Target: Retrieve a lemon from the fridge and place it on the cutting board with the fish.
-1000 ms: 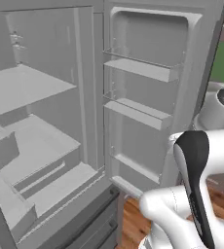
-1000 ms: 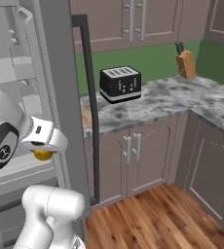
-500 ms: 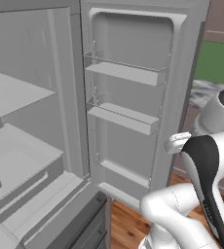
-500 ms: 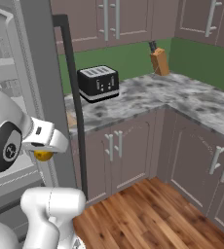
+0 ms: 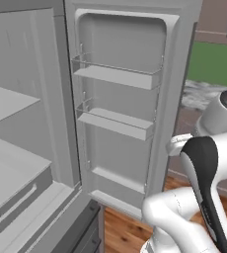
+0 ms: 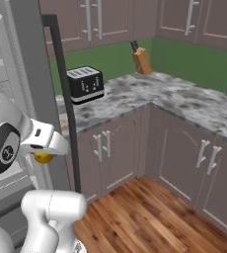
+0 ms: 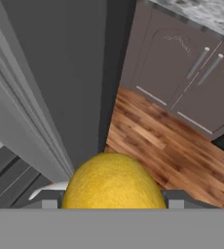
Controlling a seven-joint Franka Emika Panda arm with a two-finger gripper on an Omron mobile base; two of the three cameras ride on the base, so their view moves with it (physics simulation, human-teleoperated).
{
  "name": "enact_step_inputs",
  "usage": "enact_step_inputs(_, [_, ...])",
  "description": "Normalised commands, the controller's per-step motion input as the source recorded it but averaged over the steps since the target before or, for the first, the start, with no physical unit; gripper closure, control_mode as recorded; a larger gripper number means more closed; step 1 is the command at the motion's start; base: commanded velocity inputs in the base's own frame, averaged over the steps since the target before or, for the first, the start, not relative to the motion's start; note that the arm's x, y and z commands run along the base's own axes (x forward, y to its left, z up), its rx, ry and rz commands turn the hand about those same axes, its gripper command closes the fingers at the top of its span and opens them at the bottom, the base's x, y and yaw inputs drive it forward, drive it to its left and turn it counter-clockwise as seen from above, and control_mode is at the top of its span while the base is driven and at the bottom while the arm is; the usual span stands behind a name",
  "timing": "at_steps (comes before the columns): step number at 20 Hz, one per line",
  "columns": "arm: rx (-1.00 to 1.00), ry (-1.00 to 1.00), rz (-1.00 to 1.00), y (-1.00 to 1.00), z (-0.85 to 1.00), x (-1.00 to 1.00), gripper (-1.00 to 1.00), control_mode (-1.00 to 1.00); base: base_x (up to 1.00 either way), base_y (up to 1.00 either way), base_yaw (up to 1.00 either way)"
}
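- The fridge (image 5: 120,113) stood open on the left, grey throughout, its right door swung wide so that two bare door shelves and a lower ledge faced the room.
- Inside the fridge body, pale grey shelves and a lower bin showed at the far left; dark drawer fronts sat beneath, near the floor.
- The door's long dark handle (image 6: 66,99) ran upright along its outer edge in the right base view.
- The floor (image 6: 155,217) was warm brown wood planking, running from the fridge foot to the cabinets.
- A grey marbled countertop (image 6: 184,101) wrapped round a corner on the right, over brown lower cabinets (image 6: 115,148) with pale bar handles; more brown cabinets hung above a green wall.
- On the counter a black toaster (image 6: 85,84) stood near the fridge, and a tan knife block (image 6: 142,59) stood farther along, against the green wall.
- No brand, label or writing could be read anywhere.
- The gripper (image 6: 47,150) hung just beside the door's edge, well apart from the counter, clamped wide around the lemon (image 7: 114,182).
- The lemon showed yellow between the fingers in the hand view and peeped out beneath the white hand in the right base view.
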Motion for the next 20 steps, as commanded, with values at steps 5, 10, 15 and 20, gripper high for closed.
enact_step_inputs(5, [0.0,0.0,0.0,0.0,0.0,0.0,1.0,1.0,-1.0,-0.55,-0.1])
enact_step_inputs(10, [0.0,0.0,0.0,0.0,0.0,0.0,1.0,1.0,-1.0,-0.16,-0.02])
enact_step_inputs(15, [0.0,0.0,0.0,0.0,0.0,0.0,1.0,1.0,-1.0,-0.25,-0.03])
enact_step_inputs(20, [0.0,0.0,0.0,0.0,0.0,0.0,1.0,1.0,-0.82,-0.59,-0.48])
